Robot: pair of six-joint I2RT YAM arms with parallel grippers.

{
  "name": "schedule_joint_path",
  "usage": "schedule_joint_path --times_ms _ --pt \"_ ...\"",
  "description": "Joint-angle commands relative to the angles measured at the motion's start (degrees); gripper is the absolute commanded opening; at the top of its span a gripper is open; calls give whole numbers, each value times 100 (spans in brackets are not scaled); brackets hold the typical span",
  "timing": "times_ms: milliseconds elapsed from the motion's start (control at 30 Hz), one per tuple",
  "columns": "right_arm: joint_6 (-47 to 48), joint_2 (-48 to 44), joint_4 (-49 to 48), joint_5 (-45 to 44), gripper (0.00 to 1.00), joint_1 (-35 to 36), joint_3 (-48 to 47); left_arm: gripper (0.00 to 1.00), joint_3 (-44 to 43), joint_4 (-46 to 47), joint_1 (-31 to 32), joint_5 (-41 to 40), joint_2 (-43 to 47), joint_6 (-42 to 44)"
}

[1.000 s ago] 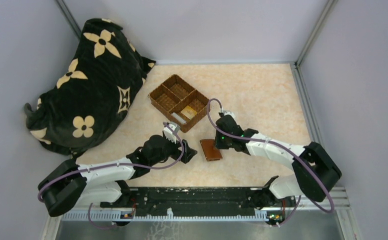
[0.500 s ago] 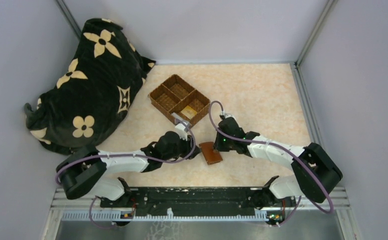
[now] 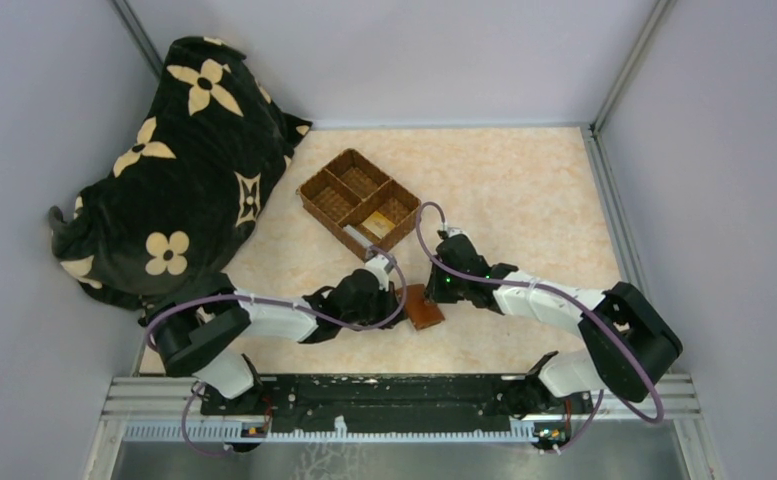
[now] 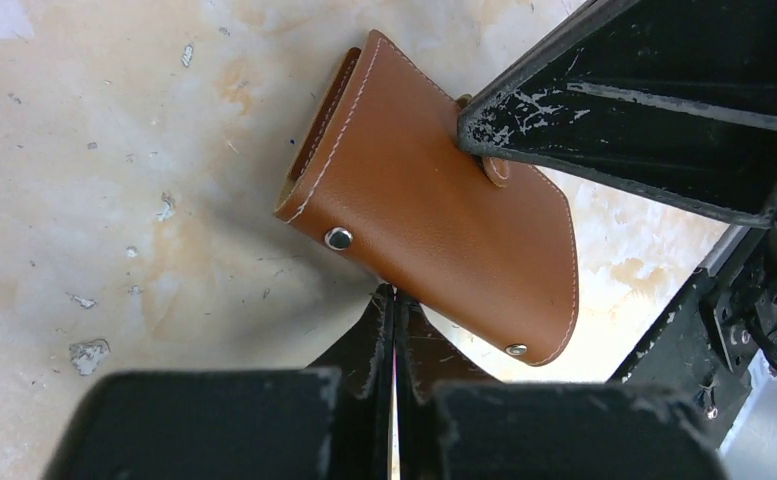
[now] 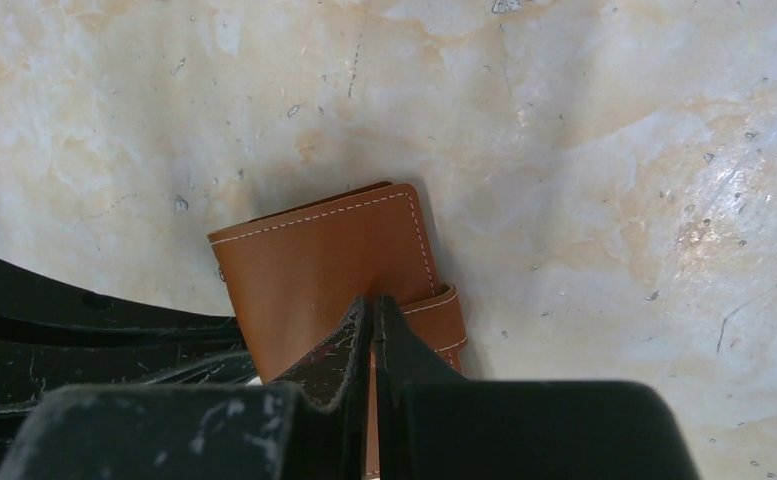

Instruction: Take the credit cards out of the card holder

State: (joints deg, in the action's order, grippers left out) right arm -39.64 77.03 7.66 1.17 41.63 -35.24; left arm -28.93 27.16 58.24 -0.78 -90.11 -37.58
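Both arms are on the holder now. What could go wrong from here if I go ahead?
1. The left pincer is shut, its tip against an edge of the card holder; a push may slide the holder from under the right pincer, which seems only to press on top.
2. Both pincers crowd one small holder and might collide.
3. No card shows at the holder's open end, so a grab may find nothing.
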Motion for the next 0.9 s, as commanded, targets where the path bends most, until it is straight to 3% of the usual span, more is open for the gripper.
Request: schedule_joint_path --times_ms 0,100,167,233,400,433,567,600,667,700,867 --pt "17 -24 -153 -70 0 58 -57 0 2 -131 47 -107 401 -38" --pt "67 -148 -42 -108 0 56 -84 45 524 -52 47 -433 1391 41" --pt "85 -188 -69 -75 0 57 -71 57 722 -272 47 -598 1945 84" --pt "118 -159 -59 -15 0 58 -89 55 788 -407 47 -580 2274 122" --pt "17 -191 -235 328 0 65 -46 6 764 -271 53 -480 2248 312" --pt "-8 -209 -254 368 0 65 -49 0 688 -252 56 -438 2126 330" --pt "-9 -315 -204 407 0 67 -145 2 408 -115 56 -103 1385 190" --pt "-1 -363 -193 386 0 65 -168 10 386 -85 63 -46 1269 70" --pt "12 -468 -129 313 0 66 -220 46 578 396 70 52 1220 -220" --pt "17 -507 -93 282 0 67 -238 53 743 576 70 73 1239 -366" --pt "-13 -629 -83 309 0 68 -205 52 1051 1270 74 -19 1152 -677"
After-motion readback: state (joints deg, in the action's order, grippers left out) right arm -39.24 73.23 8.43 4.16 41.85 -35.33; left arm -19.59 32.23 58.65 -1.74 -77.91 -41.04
